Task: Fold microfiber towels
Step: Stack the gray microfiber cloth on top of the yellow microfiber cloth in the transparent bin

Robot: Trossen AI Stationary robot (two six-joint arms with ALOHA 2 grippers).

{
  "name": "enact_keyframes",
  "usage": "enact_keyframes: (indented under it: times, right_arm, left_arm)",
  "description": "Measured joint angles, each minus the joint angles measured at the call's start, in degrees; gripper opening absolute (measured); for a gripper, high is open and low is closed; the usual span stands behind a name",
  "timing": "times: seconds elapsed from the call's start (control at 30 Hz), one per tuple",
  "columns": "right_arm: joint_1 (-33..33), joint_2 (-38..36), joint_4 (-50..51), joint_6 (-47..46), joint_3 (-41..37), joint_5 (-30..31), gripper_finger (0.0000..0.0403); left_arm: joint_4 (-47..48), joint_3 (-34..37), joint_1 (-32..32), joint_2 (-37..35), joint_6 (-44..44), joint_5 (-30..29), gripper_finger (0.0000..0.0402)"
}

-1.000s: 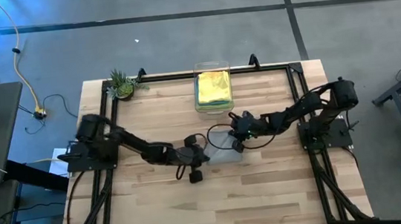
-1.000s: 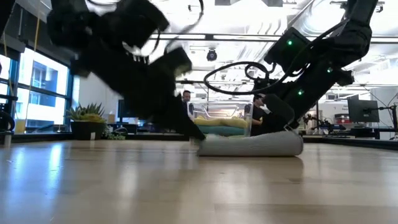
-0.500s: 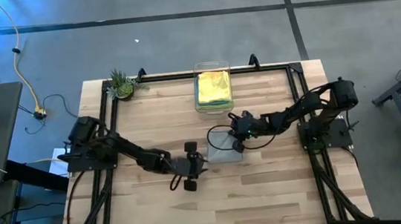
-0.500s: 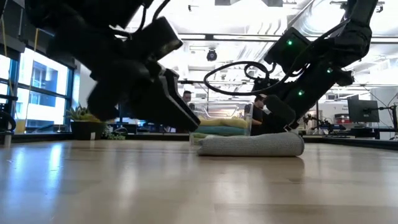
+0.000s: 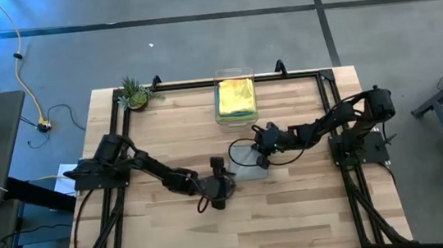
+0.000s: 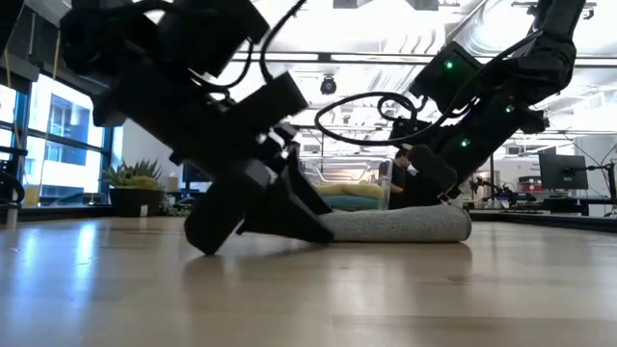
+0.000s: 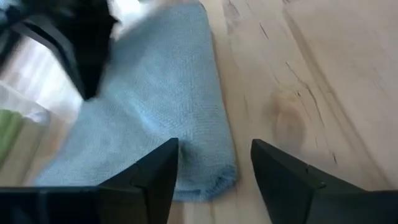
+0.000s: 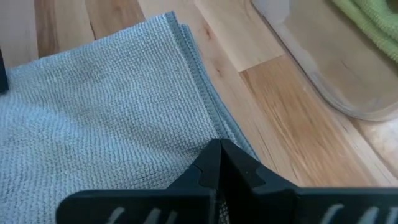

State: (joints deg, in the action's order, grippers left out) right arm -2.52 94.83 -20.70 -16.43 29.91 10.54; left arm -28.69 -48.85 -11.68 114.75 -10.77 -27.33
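A grey towel [image 5: 244,159] lies folded on the table's middle, seen as a flat roll in the low view [image 6: 390,224]. My left gripper [image 7: 214,177] is open and low over the wood at the towel's near left. Its two fingers stand either side of the towel's rounded fold end [image 7: 208,174], and I cannot tell if they touch it. My right gripper [image 8: 216,155] is shut, with its tips down on the towel's right part [image 5: 263,160]. More towels, yellow on top [image 5: 236,96], lie in a clear bin. My right gripper presses its shut fingertips [image 8: 214,163] onto the towel's top layer, close beside the towel's edge [image 8: 205,102] on the side toward the bin. The fingers come slanting down from the table's right. The towel lies flat on the wood under them.
The clear plastic bin [image 5: 222,117] stands just beyond the towel at the far middle. A small potted plant [image 5: 134,93] sits at the far left corner. A black frame [image 5: 119,126] rims the table. Bare wood lies toward the near edge.
My left gripper has let go of the towel's left end and opened. It drew back toward the near edge, turned, and came down low again at the towel's near left corner. The towel has stayed folded in place, and my right gripper has kept still.
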Motion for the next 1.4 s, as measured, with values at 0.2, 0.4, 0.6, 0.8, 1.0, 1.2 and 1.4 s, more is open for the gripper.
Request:
enact_keyframes:
  times: [0.2, 0.4, 0.6, 0.8, 1.0, 1.2, 1.4]
  right_arm:
    - [0.0, 0.0, -0.1, -0.1, 0.0, -0.6, 0.0]
    - [0.0, 0.0, -0.7, -0.2, 0.0, -1.2, 0.0001]
    - [0.4, -4.6, 2.4, -1.5, 0.0, -3.8, 0.0032]
    - [6.6, -15.7, 12.2, -0.1, 0.0, -3.9, 0.0115]
    - [19.0, -16.1, 13.3, -0.7, 0.9, 4.5, 0.0204]
    - [26.0, -8.3, 19.8, -0.8, 7.9, 16.0, 0.0252]
    - [29.3, 2.2, 33.1, 2.1, 18.4, 20.4, 0.0256]
  left_arm:
    - [2.9, -1.6, 1.4, 1.4, 1.0, 1.7, 0.0139]
    - [3.3, -1.6, 2.1, 1.5, 1.6, 2.1, 0.0064]
    - [2.8, -1.5, 2.1, 1.6, 1.7, 1.9, 0.0009]
    - [2.4, -2.2, 2.7, 1.5, 5.9, 4.6, 0.0004]
    - [2.4, -4.1, 4.0, 1.6, 12.0, 10.0, 0.0002]
    - [2.0, -5.3, 5.5, 1.6, 17.0, 15.2, 0.0001]
    - [1.5, -5.6, 6.5, 1.5, 20.0, 17.2, 0.0001]
